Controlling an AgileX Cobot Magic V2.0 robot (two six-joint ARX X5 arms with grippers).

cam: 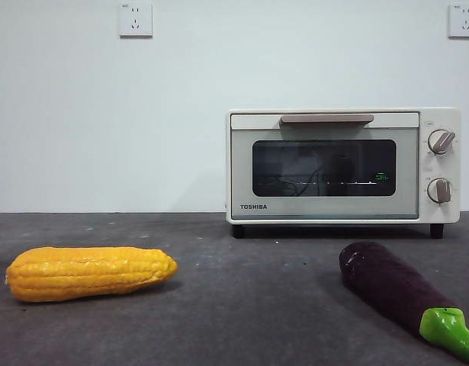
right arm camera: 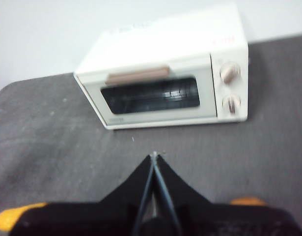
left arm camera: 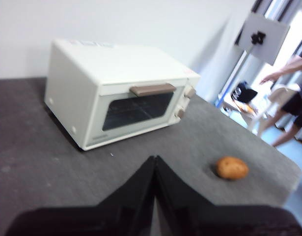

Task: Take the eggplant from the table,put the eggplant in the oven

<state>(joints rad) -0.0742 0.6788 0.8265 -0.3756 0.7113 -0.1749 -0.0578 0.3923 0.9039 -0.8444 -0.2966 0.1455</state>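
— Eggplant (cam: 394, 288) lies nearest, at five o'clock on the bench (cam: 242, 305), green cap forward. Oven (cam: 342, 166) stands behind it at one o'clock, door closed.

— Tools?

— Left tool (left arm camera: 154, 169) and right tool (right arm camera: 153, 167) both hang high, jaws together, holding nothing.

— So, first move?

— Probably open the door by its bar handle (cam: 326, 118), then take the eggplant mid-body, across its width. Leave the corn (cam: 89, 272) at eight o'clock alone.
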